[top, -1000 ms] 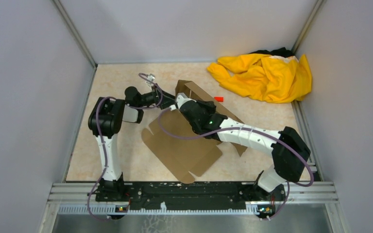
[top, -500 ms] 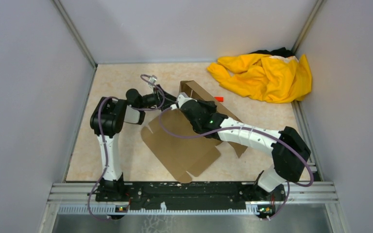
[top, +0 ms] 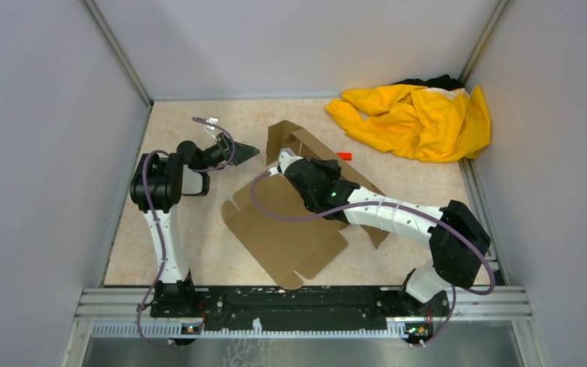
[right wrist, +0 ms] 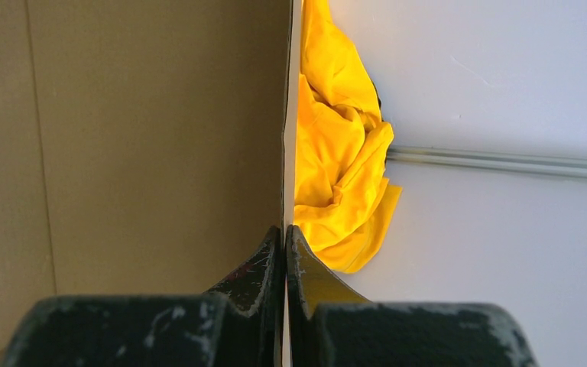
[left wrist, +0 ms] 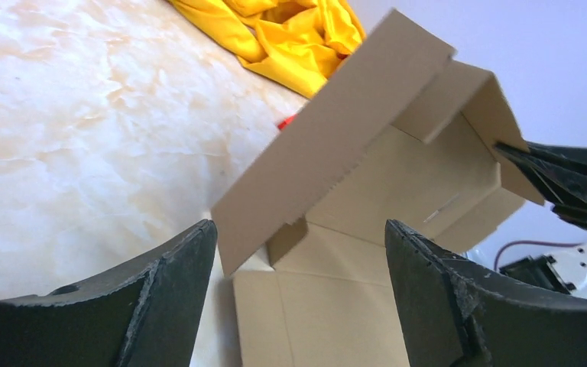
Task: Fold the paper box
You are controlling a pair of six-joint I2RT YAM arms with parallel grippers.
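While right tool [right wrist: 285, 233] pinches raised wall of paper box [top: 287, 229], left tool [top: 251, 152] stands wide, just left, not touching.

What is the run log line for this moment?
left gripper: open, apart from paper box | right gripper: shut on its upright wall

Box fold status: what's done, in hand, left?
Done: the far wall of the box stands up. In hand: the right gripper is shut on a raised panel's edge. The left gripper is open beside the box, touching nothing. Left: most of it. The near panel and its flaps lie flat on the table, and no lid is closed.
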